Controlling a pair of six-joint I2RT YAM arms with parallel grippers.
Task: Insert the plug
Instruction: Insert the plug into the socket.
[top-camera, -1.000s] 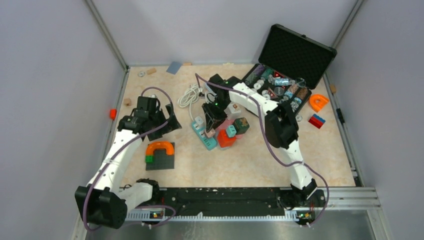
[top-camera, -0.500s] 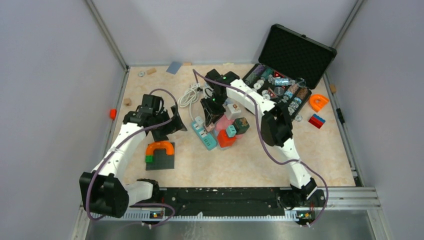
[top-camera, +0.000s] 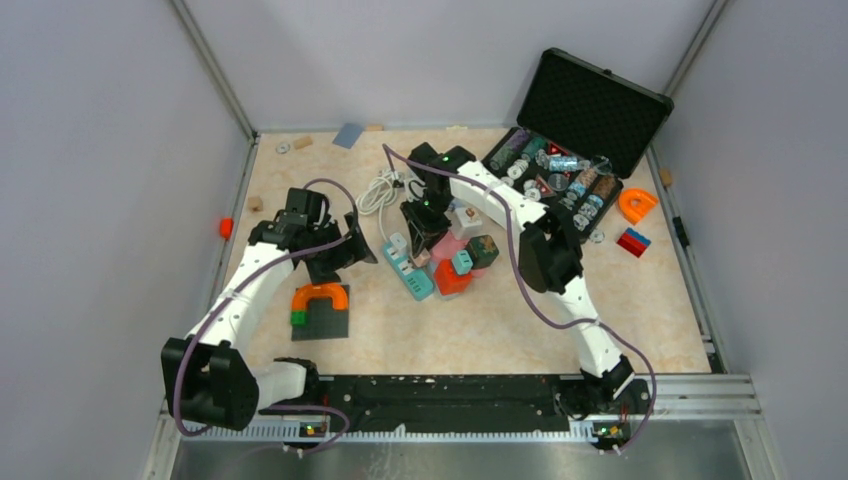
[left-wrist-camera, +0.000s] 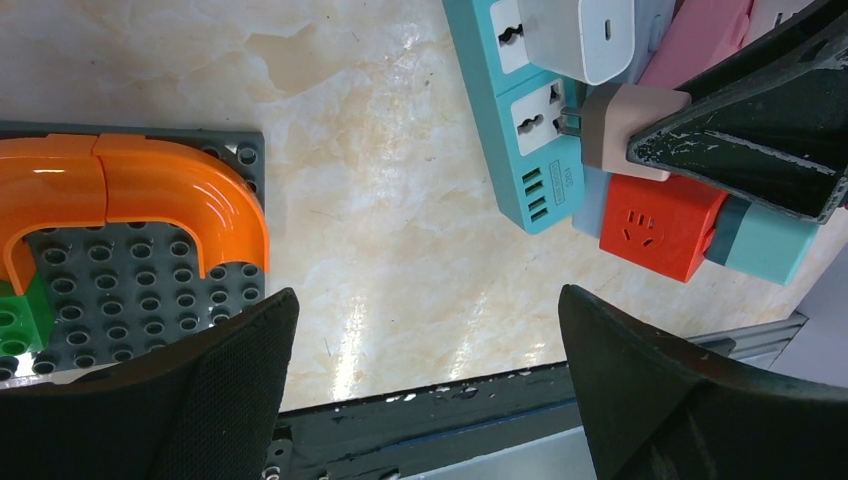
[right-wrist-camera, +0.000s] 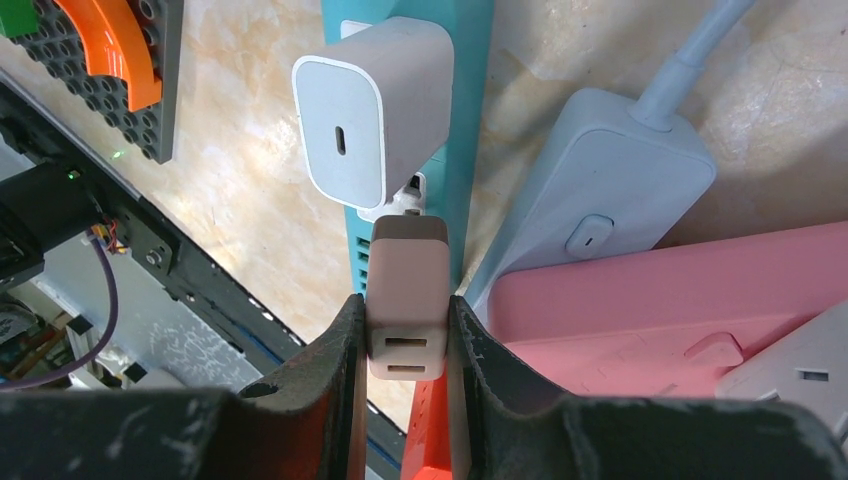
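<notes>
Currently the beige rectangular plastic plug (right-wrist-camera: 407, 265) is grasped in the right claw (right-wrist-camera: 405, 312), at 4 o'clock of the white cube charger (right-wrist-camera: 370, 110) on the teal power strip (right-wrist-camera: 470, 100). In the right wrist view its long axis is pointed to 12 o'clock, prongs first, at the strip's free socket (left-wrist-camera: 540, 118). The left claw (left-wrist-camera: 425, 295) is seen released at 9 o'clock of the strip; the right arm is judged nearer.

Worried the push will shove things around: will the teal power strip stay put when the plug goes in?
Likely to slide: the teal power strip lies loose on the glossy table, nothing holding it. The pale blue strip beside it may brace it. Looks rigid; shouldn't flex.
</notes>
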